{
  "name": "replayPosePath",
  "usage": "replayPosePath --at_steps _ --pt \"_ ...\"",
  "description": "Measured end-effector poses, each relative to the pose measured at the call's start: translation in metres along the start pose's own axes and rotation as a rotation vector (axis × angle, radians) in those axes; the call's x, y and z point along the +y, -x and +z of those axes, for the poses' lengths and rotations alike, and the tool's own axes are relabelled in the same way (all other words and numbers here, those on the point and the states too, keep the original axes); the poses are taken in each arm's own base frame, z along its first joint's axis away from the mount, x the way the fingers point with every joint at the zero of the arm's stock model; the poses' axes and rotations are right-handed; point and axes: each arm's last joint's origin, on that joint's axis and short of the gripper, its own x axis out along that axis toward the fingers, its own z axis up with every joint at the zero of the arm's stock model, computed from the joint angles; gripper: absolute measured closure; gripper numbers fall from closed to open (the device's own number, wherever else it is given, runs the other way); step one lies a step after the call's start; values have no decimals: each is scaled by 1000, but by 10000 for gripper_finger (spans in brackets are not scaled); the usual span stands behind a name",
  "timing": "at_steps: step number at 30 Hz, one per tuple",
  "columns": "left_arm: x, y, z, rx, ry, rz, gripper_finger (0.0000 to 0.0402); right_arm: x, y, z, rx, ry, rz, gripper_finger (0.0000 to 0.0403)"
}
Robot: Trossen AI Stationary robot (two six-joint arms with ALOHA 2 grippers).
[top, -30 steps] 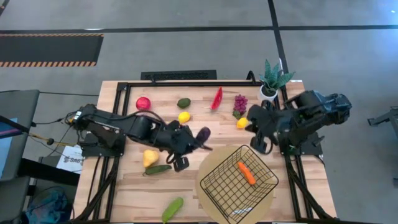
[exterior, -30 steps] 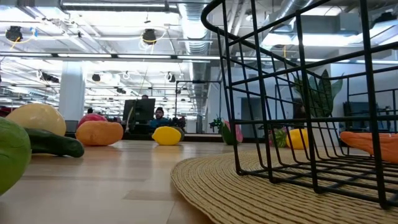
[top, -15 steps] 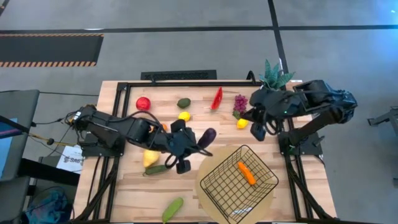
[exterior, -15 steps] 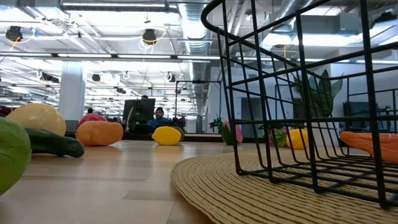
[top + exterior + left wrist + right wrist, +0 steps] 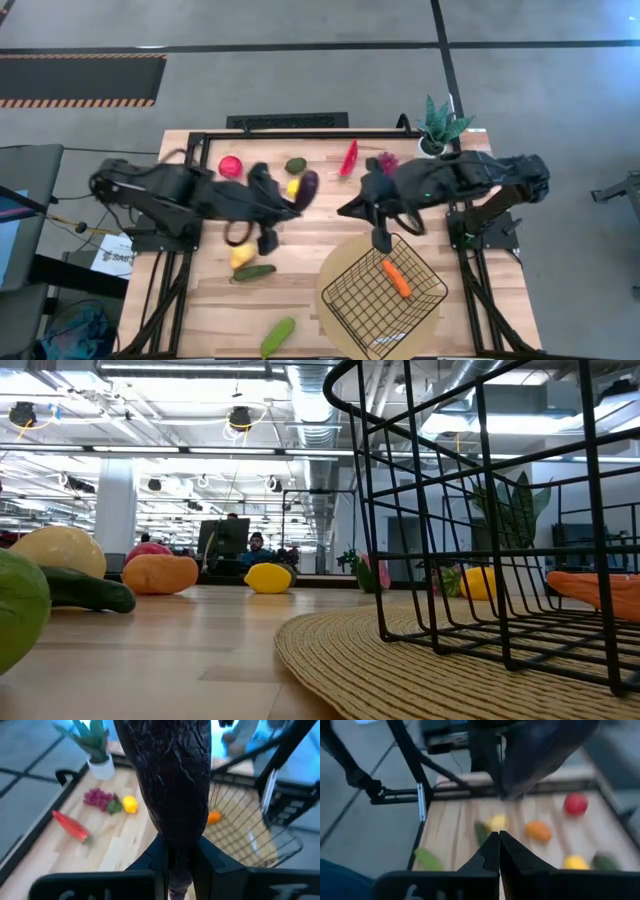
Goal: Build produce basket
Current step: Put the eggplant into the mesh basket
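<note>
My left gripper (image 5: 290, 200) (image 5: 180, 857) is shut on the dark purple aubergine (image 5: 307, 185) (image 5: 172, 780), above the table's far middle. My right gripper (image 5: 346, 210) (image 5: 498, 842) is shut and holds nothing. It points toward the aubergine (image 5: 545, 745) from the right, just beyond the basket's far rim. The black wire basket (image 5: 385, 295) (image 5: 480, 510) stands on a round woven mat (image 5: 400, 660) at the near right, with a carrot (image 5: 397, 278) lying in it. The other produce lies on the table: apple (image 5: 231, 166), avocado (image 5: 295, 165), watermelon slice (image 5: 349, 158), grapes (image 5: 386, 160), pear (image 5: 241, 255), cucumbers (image 5: 253, 271) (image 5: 277, 336). My left gripper pinches the aubergine's narrow end (image 5: 179, 872) between its two fingers. The fingers come from the table's left, slanting a little downward. The aubergine sticks out forward past the fingertips and is lifted clear of the table.
A potted green plant (image 5: 440, 125) stands at the far right corner. A lemon (image 5: 130, 804) lies beside the grapes, and another lemon (image 5: 268, 577) and an orange (image 5: 160, 573) lie on the far left half. Bare wood shows between the basket and the left arm.
My left gripper has lifted the aubergine clear of the table and carried it toward the far left. My right gripper has swung from the far right side toward the table's middle and tipped up closer to level, and now points at the aubergine.
</note>
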Motion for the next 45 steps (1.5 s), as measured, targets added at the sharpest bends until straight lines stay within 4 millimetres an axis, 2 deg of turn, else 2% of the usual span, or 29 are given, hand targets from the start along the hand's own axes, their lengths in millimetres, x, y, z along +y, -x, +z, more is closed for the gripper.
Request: replayPosePath --at_steps 2,5,9,14,18,23,29,34,45 --pt "4 15 0 -15 0 -15 379 5 3 9 -104 62 -7 372" --pt "7 27 0 -35 -8 -28 379 5 2 12 -135 108 -61 351" --pt "8 29 -1 -31 -40 -24 379 -5 -19 11 -119 102 -156 317" --pt "9 30 -3 -5 -61 -34 379 -18 -48 19 -193 156 -217 258" --pt "12 33 -6 11 -67 -24 379 -24 -55 22 -183 143 -238 204" --pt "15 36 -7 12 -68 9 379 -18 -59 30 -212 126 -208 153" --pt "18 35 -6 15 -68 21 377 -7 -73 31 -203 170 -128 142" --pt "20 36 -5 5 -61 26 378 -5 -70 36 -220 210 -100 142" --pt "19 35 -2 -18 -49 22 376 -29 -72 42 -244 211 -162 142"
